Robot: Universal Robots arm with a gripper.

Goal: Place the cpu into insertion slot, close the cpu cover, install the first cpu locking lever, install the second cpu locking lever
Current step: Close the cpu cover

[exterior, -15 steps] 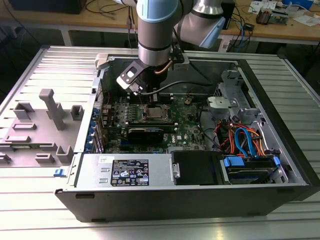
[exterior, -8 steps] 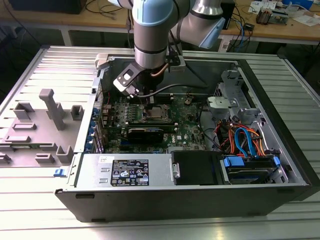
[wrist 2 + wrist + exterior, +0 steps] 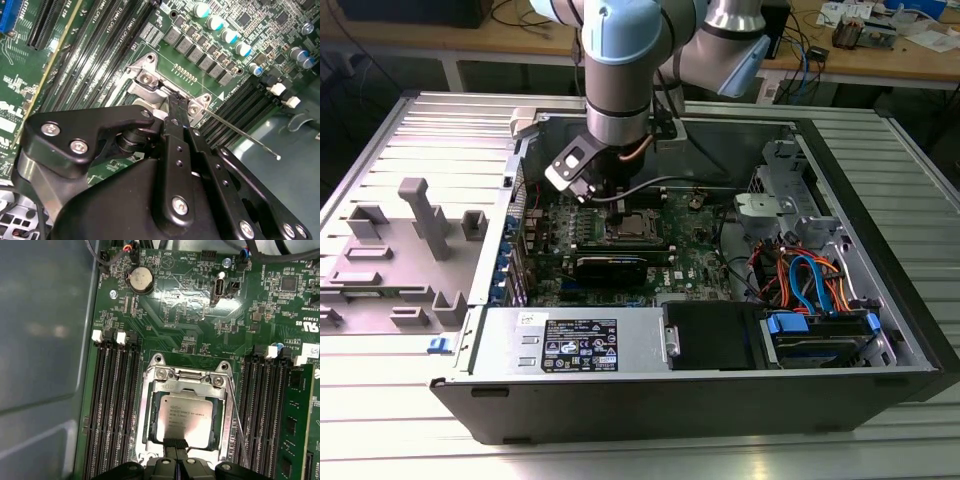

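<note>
On the motherboard [image 3: 165, 315] we log the cpu [image 3: 182, 415] seated under the lowered cpu cover [image 3: 146, 415], claw [image 3: 176, 452] closed together at its edge, one locking lever [image 3: 236, 420] apparently still unlatched.

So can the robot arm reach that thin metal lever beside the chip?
Probably yes. The gripper hangs right over the cpu, the lever runs just beside it, and nothing stands between them.

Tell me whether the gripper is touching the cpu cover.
Cannot tell. In both wrist views the gripper overlaps an edge of the cpu cover, but neither shows contact or a gap.
</note>
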